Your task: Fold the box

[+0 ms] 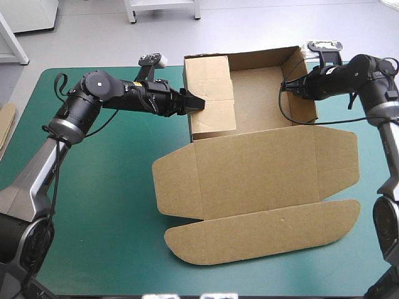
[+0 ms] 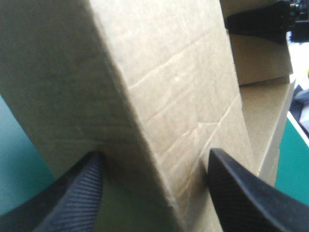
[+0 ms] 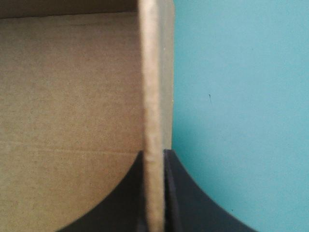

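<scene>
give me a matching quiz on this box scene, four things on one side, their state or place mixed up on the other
Things:
1. left gripper
2. right gripper
3. lid
4. left flap

States or places:
a. flat on the cover
b. open, one finger on each side of the board
c. shut on the right wall
d. bent over into the tray

Pairs: 1-b, 2-c, 3-a, 4-d
</scene>
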`<state>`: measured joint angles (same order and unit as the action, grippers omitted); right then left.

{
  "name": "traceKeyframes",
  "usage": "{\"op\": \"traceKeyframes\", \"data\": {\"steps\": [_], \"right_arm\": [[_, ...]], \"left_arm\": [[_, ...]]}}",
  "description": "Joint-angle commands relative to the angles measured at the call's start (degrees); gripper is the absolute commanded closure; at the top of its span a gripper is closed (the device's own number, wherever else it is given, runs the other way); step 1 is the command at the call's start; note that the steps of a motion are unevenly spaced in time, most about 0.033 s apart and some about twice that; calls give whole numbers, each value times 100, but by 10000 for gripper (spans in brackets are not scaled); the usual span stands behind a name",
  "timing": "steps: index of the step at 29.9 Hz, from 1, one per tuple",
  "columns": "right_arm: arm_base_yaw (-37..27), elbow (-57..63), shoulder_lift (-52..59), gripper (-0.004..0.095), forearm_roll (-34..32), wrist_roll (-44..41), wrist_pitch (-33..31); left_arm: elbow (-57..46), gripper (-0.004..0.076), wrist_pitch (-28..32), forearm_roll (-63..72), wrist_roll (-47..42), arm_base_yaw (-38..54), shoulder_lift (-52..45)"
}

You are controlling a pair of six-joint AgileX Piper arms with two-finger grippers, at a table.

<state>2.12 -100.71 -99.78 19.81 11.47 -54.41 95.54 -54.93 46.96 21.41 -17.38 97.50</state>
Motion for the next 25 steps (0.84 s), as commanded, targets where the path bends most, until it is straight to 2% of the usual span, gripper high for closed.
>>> {"op": "traceKeyframes", "data": {"steps": [1, 4, 7, 11, 15, 22, 25], "right_arm": [[311, -170, 215, 919, 139, -354, 209], [582, -170, 124, 919, -274, -643, 200], [712, -170, 66, 919, -300, -778, 231], [781, -170, -37, 919, -212, -900, 181], [884, -161, -104, 919, -216, -982, 154], [1247, -161, -245, 918, -503, -1208, 141], [1263, -161, -319, 918, -582, -1386, 141]], "left_arm": [[198, 290, 192, -343, -399, -56, -275], [198, 332, 108, -821, -614, -56, -275], [198, 370, -62, -1458, -840, -98, -275], [198, 374, -284, -2657, -1513, -228, -264], [219, 374, -496, -3221, -1820, -326, -194], [1088, 374, -1785, -3875, -2141, -488, 518], [1429, 398, -1918, -4127, -2283, -553, 712]]}}
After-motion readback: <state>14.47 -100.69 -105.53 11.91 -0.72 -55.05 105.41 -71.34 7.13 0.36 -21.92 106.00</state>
